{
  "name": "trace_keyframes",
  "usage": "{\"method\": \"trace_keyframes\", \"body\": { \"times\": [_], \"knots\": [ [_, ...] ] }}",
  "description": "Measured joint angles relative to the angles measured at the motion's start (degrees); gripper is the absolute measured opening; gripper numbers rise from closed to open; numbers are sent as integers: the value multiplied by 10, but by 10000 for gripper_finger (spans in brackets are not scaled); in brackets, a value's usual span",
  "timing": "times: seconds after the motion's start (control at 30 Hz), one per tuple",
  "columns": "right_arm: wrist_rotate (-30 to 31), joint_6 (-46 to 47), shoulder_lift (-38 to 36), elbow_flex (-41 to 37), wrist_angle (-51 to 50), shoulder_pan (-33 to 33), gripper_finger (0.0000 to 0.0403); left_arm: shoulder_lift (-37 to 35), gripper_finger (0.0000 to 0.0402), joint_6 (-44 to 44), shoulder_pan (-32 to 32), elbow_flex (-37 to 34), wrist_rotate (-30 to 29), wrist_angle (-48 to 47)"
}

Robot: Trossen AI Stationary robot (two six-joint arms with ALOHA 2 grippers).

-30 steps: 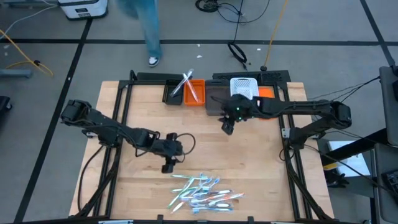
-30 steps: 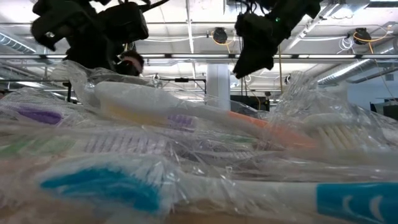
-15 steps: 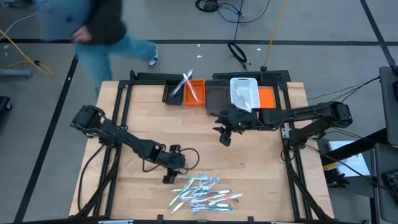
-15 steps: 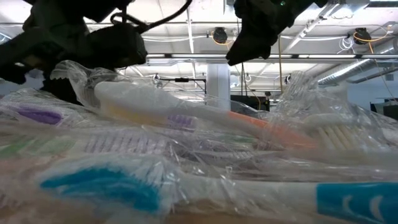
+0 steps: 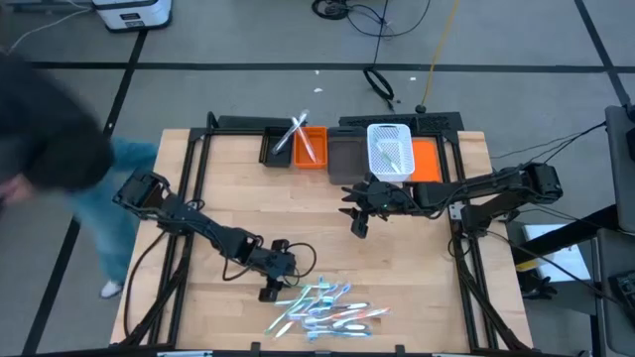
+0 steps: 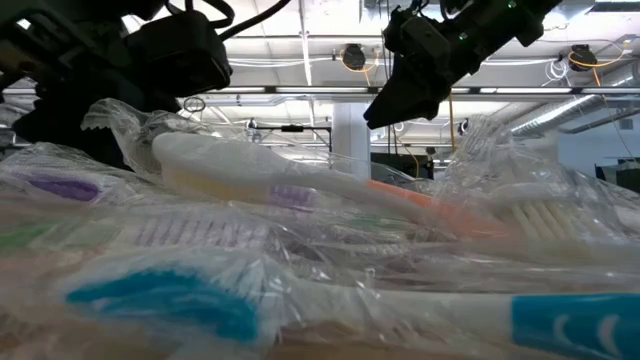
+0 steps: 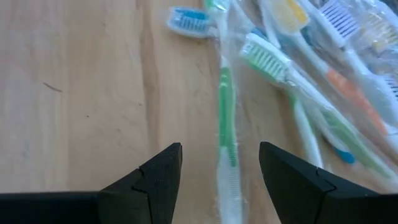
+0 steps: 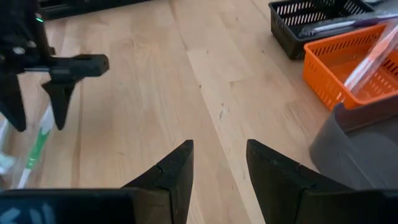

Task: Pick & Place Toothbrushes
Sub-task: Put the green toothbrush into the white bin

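Several wrapped toothbrushes point(image 5: 322, 309) lie in a loose pile near the table's near edge and fill the foreground of the low view point(image 6: 300, 250). My left gripper point(image 5: 268, 290) is open at the pile's left end. In the left wrist view its fingers stand on either side of a green toothbrush point(image 7: 225, 124) in a clear wrap without touching it point(image 7: 221, 168). My right gripper point(image 5: 359, 223) hangs open over bare wood mid-table point(image 8: 219, 155). A few wrapped toothbrushes point(image 5: 301, 137) lean across the black and orange bins.
Along the far edge stand a black bin point(image 5: 276, 149), an orange bin point(image 5: 316, 154), a grey bin point(image 5: 344, 164) and a white basket point(image 5: 390, 149). A person point(image 5: 60, 169) moves past the table's left side. Bare wood lies between the two grippers.
My left gripper has moved toward the near edge, coming down to the left end of the toothbrush pile. My right gripper has shifted a little toward the near edge, away from the bins. A person has walked from behind the table round to its left side.
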Motion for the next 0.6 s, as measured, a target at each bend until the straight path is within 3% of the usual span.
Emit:
{"method": "trace_keyframes", "body": {
  "times": [0.47, 0.6],
  "knots": [
    [0, -2, 0, -4, 31, 3, 139, 45, 215, -35, -24, 1, -51, 28],
    [0, -2, 0, -4, 30, 3, 139, 48, 167, -41, -23, 2, -59, 26]
  ]
}}
